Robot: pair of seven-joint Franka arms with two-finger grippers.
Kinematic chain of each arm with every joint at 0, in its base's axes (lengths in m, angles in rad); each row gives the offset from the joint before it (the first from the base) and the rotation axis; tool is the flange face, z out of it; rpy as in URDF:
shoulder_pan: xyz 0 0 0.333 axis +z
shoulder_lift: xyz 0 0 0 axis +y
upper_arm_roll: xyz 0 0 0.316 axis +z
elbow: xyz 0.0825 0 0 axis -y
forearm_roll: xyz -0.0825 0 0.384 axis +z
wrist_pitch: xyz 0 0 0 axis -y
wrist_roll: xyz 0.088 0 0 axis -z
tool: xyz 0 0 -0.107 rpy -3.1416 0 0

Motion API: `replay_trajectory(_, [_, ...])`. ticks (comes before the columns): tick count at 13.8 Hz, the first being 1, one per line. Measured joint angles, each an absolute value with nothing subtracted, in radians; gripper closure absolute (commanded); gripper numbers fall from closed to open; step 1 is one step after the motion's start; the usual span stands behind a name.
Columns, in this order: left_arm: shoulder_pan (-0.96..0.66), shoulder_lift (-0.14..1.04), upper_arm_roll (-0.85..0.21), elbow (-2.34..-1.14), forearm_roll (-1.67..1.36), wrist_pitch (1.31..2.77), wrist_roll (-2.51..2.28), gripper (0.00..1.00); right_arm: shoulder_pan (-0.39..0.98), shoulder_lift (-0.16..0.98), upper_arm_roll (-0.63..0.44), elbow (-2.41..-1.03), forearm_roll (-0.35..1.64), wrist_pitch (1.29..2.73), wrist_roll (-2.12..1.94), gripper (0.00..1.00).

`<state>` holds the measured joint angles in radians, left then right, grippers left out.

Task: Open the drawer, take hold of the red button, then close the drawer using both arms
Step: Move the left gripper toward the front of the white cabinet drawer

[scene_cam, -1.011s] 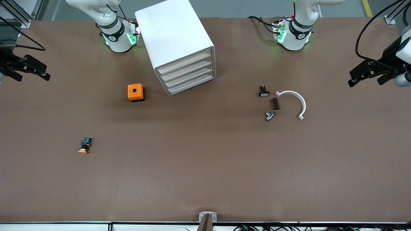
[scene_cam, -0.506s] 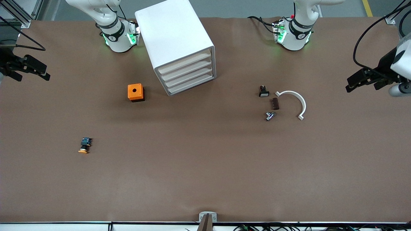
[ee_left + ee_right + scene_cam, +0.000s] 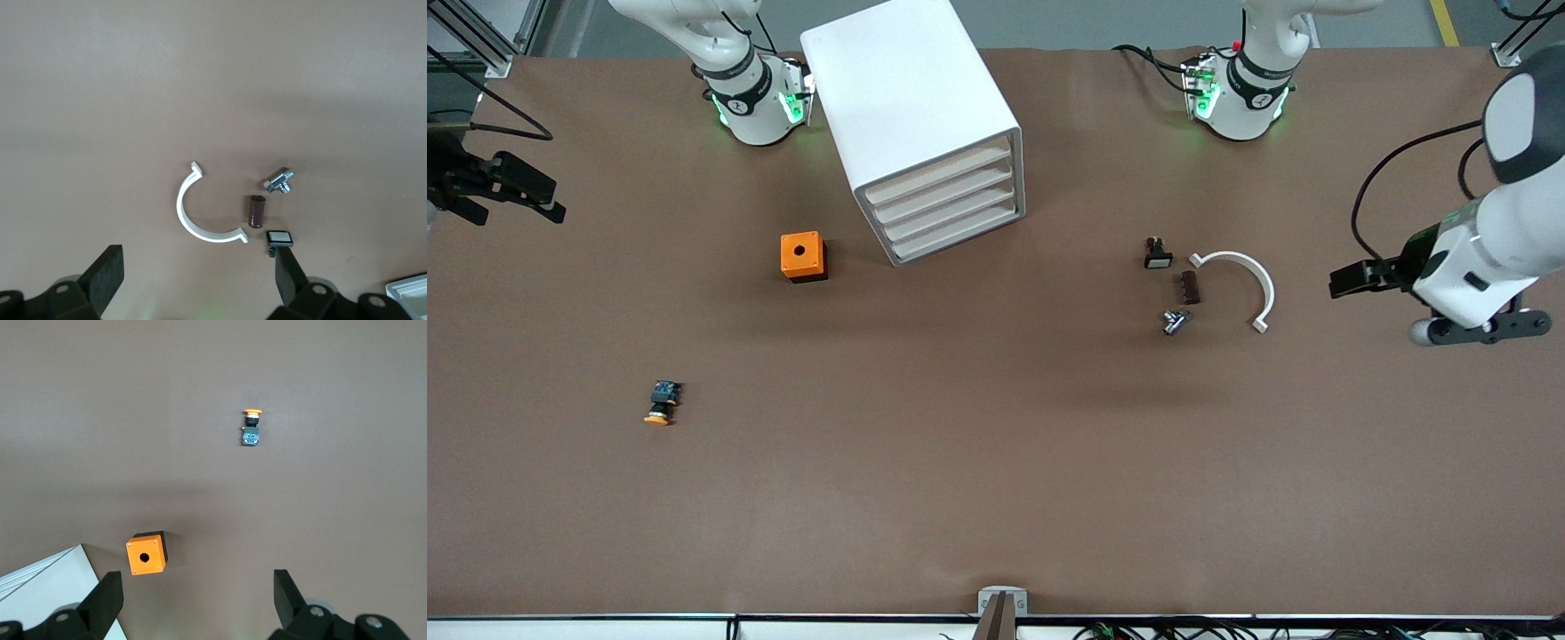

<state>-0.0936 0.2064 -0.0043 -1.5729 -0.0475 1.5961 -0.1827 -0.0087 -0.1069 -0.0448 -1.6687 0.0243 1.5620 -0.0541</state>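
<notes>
The white drawer cabinet [image 3: 925, 133] stands between the two arm bases, and all its drawers [image 3: 947, 209] are shut. No red-capped button shows in any view. My left gripper [image 3: 1347, 282] hangs open and empty over the table at the left arm's end, beside the white arc piece. Its wrist view [image 3: 198, 267] shows bare table between the fingers. My right gripper [image 3: 547, 200] hangs open and empty over the right arm's end of the table. Its wrist view [image 3: 197, 587] shows a cabinet corner [image 3: 47, 587].
An orange box with a hole [image 3: 803, 256] sits beside the cabinet. An orange-yellow-capped button [image 3: 658, 404] lies nearer the front camera. A black white-faced button [image 3: 1158, 254], a brown block [image 3: 1189, 287], a metal fitting [image 3: 1174, 321] and a white arc piece [image 3: 1240, 284] lie together.
My left arm has swung in over the table toward the white arc piece and turned its wrist. The right arm has stayed where it was.
</notes>
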Motion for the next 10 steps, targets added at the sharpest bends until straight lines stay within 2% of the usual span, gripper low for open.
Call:
replay_trajectory(5, [-0.208, 0.327, -0.009, -1.568, -0.071, 1.597, -0.367, 0.00, -0.009, -0.107, -0.045, -1.668, 0.024, 1.562, -0.055, 0.00])
replay_trajectory(10, [-0.302, 0.415, -0.015, -1.517, -0.287, 1.596, -0.709, 0.00, -0.009, -0.107, -0.045, -1.663, 0.024, 1.562, -0.057, 0.00])
